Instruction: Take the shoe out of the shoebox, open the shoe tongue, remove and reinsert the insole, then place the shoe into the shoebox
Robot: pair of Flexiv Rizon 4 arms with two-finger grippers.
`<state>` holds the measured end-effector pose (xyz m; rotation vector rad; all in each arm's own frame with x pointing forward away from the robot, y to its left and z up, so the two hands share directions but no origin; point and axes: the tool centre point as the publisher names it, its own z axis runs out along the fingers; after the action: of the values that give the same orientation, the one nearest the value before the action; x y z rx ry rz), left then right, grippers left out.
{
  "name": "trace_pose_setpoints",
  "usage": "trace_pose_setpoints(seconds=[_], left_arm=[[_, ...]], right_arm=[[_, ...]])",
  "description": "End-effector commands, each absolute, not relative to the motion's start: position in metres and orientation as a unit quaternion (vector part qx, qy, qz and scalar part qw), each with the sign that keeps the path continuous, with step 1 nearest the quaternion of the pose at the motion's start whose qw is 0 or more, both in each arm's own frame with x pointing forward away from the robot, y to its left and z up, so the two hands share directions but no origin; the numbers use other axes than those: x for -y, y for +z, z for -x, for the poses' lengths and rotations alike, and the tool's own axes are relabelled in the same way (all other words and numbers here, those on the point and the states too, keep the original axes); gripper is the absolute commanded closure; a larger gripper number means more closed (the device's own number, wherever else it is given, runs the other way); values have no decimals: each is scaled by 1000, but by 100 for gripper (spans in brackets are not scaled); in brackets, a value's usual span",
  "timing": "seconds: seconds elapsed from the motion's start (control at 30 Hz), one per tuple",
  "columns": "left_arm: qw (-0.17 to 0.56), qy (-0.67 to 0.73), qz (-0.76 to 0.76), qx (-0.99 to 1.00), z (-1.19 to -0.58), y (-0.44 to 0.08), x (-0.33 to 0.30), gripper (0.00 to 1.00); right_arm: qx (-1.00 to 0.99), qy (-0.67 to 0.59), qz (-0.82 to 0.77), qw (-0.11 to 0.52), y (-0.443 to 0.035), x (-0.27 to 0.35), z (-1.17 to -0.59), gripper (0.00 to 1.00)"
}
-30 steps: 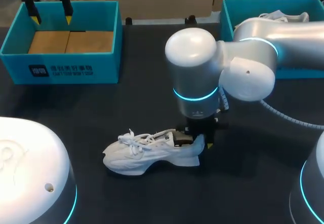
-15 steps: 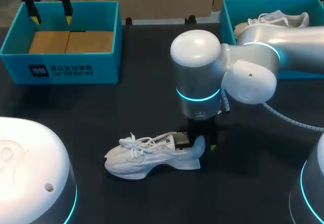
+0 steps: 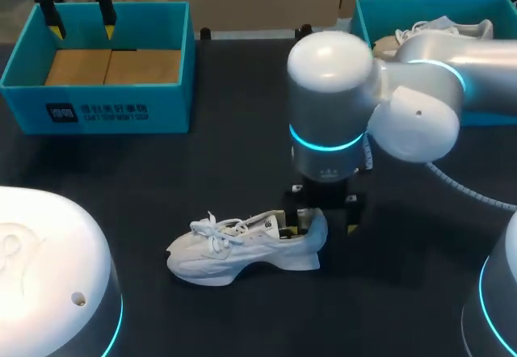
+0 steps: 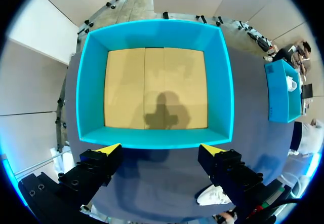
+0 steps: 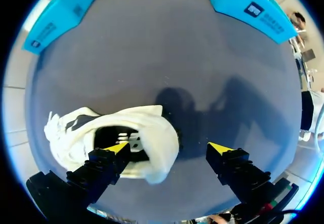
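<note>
Dark desk (image 3: pixel 202 179), seen from above. Far left, the left end effector (image 3: pixel 81 27) hangs wide open, empty, over a teal shoebox (image 3: pixel 97 115). Mid-desk lies the white shoe (image 3: pixel 234 252), toe left, heel right, under the right end effector (image 5: pixel 169 148), open and empty. The head view and its wrist view show one fingertip (image 5: pixel 117 147) over the shoe's mouth, the other past the heel.

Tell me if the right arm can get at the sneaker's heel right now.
Probably yes: the right gripper hangs open over the heel of the white sneaker, with nothing between them.
</note>
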<state>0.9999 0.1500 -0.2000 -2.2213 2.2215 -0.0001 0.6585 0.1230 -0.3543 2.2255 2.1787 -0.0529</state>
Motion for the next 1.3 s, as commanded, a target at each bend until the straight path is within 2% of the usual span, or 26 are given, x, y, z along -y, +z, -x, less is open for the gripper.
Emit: trace_pose_setpoints(seconds=[0.03,0.3,0.33,0.73,0.77,0.97,1.17,1.3], left_arm=[[0,0,707,-707,-1000,-200,-150,0],[0,0,707,-707,-1000,-200,-150,0],[0,0,707,-707,-1000,-200,-150,0],[0,0,707,-707,-1000,-200,-150,0],[0,0,707,-707,-1000,-200,-150,0],[0,0,707,-707,-1000,-200,-150,0],[0,0,707,-707,-1000,-200,-150,0],[0,0,707,-707,-1000,-200,-150,0]], right_arm=[[-717,27,-696,-29,-328,-100,-657,0],[-847,134,-506,-94,-302,-98,-648,0],[-844,115,-513,-104,-300,-98,-649,0],[-844,115,-513,-104,-300,-98,-649,0],[-853,135,-493,-111,-302,-94,-651,0],[-886,229,-400,-60,-295,-61,-664,0],[-883,423,-199,-48,-300,-44,-669,0],[-889,399,-216,-59,-307,-43,-672,0]])
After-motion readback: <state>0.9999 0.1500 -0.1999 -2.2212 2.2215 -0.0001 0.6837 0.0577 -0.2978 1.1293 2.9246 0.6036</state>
